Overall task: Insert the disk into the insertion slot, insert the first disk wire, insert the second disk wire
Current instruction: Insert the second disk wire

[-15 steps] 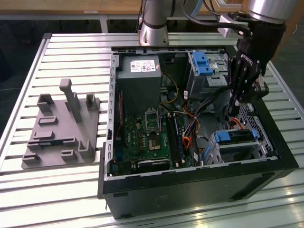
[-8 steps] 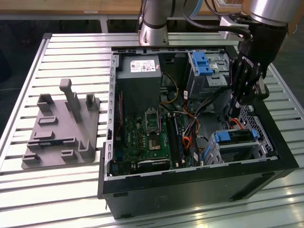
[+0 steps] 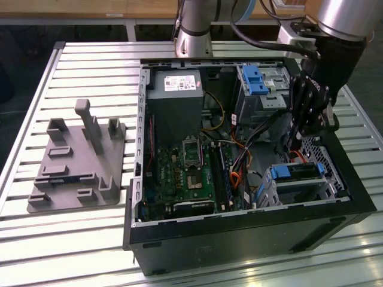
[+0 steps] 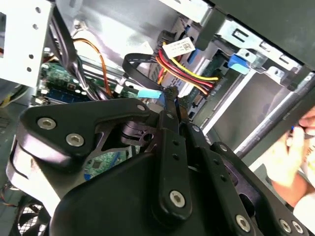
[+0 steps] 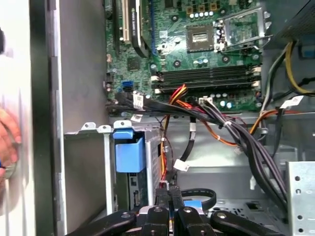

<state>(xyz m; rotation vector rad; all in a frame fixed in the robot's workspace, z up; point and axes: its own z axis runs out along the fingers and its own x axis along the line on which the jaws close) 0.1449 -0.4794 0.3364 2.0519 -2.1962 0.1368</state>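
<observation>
Fingers: clamped together (image 4: 170, 140), and the gripper (image 3: 294, 142) looks to be pinching the plug end of the black flat wire (image 4: 135, 60), low in the case on the exterior view's right, just over the cage.
Computer case: (image 3: 239, 226) a black steel box lying open, rigid, with hard sheet-metal edges all round.
Insertion slot: (image 3: 326, 156) a boxy grey cage in the near right corner, with thin perforated walls that give nothing.
Disk: (image 3: 296, 171) sitting inside the slot, blue carrier end showing. I judge it dense, stiff and shock-sensitive, best gripped by the plastic carrier's sides, not the smooth silver face.
Coloured wire bundle: (image 4: 183, 66) red, yellow and black strands running to the disk's rear; whether it is seated, I cannot tell.
Black flat wire: light, floppy, smooth ribbon that kinks easily. Probably safest held by its hard plug, squarely, since the ribbon would slide or twist.
</observation>
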